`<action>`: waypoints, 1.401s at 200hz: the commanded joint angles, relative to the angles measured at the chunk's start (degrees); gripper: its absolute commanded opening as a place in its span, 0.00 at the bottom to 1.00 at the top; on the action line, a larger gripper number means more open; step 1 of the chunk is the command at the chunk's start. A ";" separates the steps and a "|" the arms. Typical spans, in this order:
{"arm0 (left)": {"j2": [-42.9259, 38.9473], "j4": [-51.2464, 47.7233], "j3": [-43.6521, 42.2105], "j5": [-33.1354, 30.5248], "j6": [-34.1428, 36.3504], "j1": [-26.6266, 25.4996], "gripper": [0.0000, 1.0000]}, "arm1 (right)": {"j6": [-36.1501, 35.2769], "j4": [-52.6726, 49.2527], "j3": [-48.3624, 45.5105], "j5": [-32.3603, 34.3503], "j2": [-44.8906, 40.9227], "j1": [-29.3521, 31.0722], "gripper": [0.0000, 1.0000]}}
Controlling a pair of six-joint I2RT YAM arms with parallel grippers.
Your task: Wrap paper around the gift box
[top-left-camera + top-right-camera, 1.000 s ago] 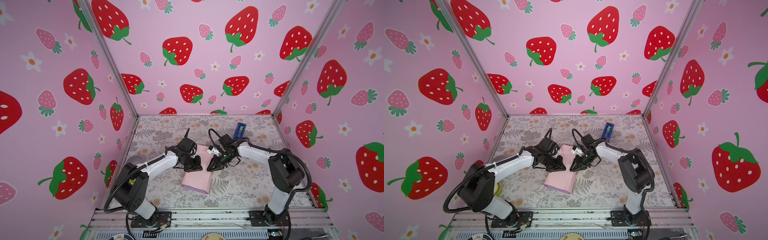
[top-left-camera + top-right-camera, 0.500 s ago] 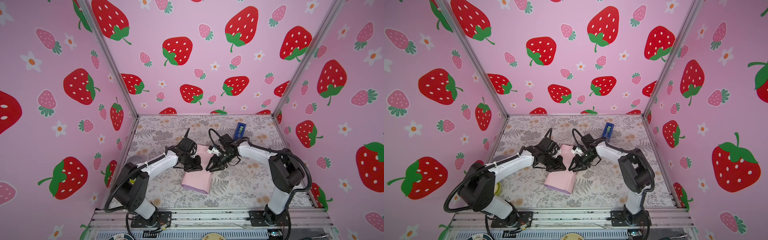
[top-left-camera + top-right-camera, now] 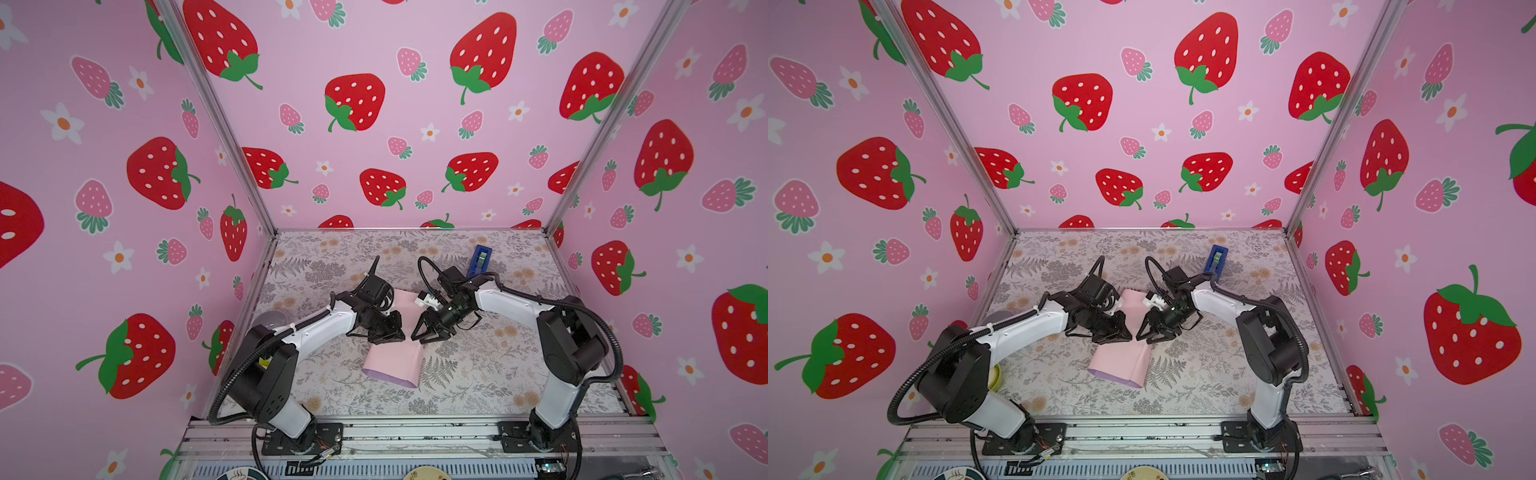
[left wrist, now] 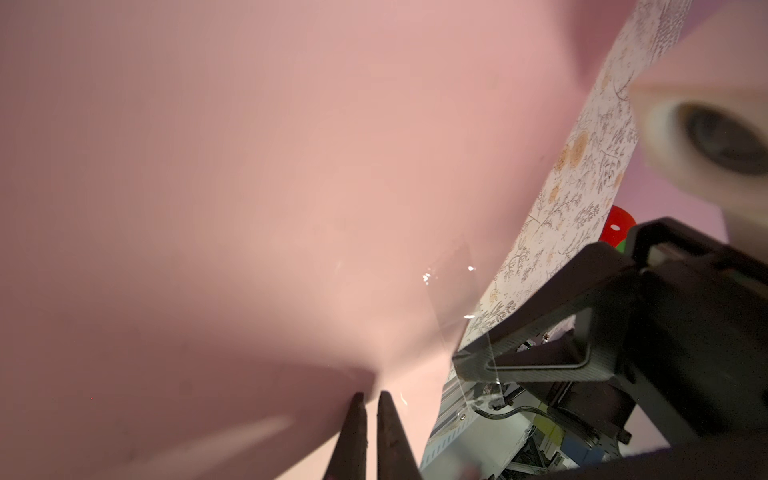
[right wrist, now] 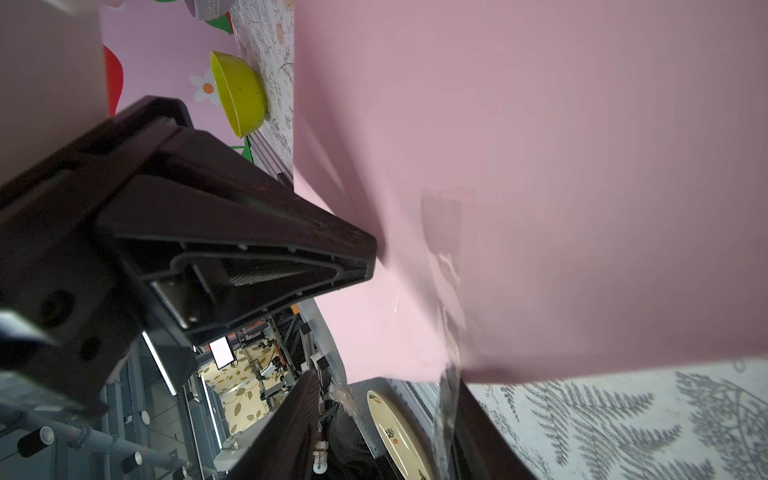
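The paper (image 3: 395, 359) (image 3: 1121, 357) lies mid-table, folded over into a bundle with its pale pink face up and a lilac edge at the front. The gift box is hidden under it. My left gripper (image 3: 398, 336) (image 4: 371, 399) is shut, and its tips rest on the pink fold. Just right of it stands my right gripper (image 3: 417, 340) (image 5: 386, 399), open at the bundle's right edge. A strip of clear tape (image 4: 453, 291) (image 5: 446, 365) runs from the paper to one of the right gripper's fingers (image 4: 540, 332).
A blue tape dispenser (image 3: 478, 259) (image 3: 1217, 257) stands at the back right. A yellow-green bowl (image 5: 241, 95) (image 3: 995, 376) sits by the left arm's base, and a grey bowl (image 3: 270, 322) is near the left wall. A cream plate (image 5: 395, 428) lies beyond the front rail.
The right gripper's jaws have spread wider at the paper's edge. Both arms and the paper have stayed almost still, and the left gripper is still shut.
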 commanded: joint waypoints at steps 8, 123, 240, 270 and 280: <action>4.00 -5.00 -2.63 -4.28 0.50 -0.59 0.12 | 0.68 -2.92 1.28 1.26 2.27 -0.51 0.51; 3.89 -4.89 -2.92 -4.28 0.50 -0.59 0.12 | 3.07 -3.76 4.91 4.03 2.82 -0.62 0.43; 3.73 -5.13 -3.12 -4.27 0.59 -0.56 0.12 | 4.07 -4.69 4.91 6.21 -0.83 -0.64 0.62; 3.94 -5.14 -2.98 -4.28 0.65 -0.60 0.12 | 6.19 -3.72 4.56 5.54 -4.69 -0.67 0.61; 3.97 -5.08 -2.98 -4.32 0.60 -0.60 0.11 | 7.49 -2.38 4.15 4.59 -5.65 -0.53 0.60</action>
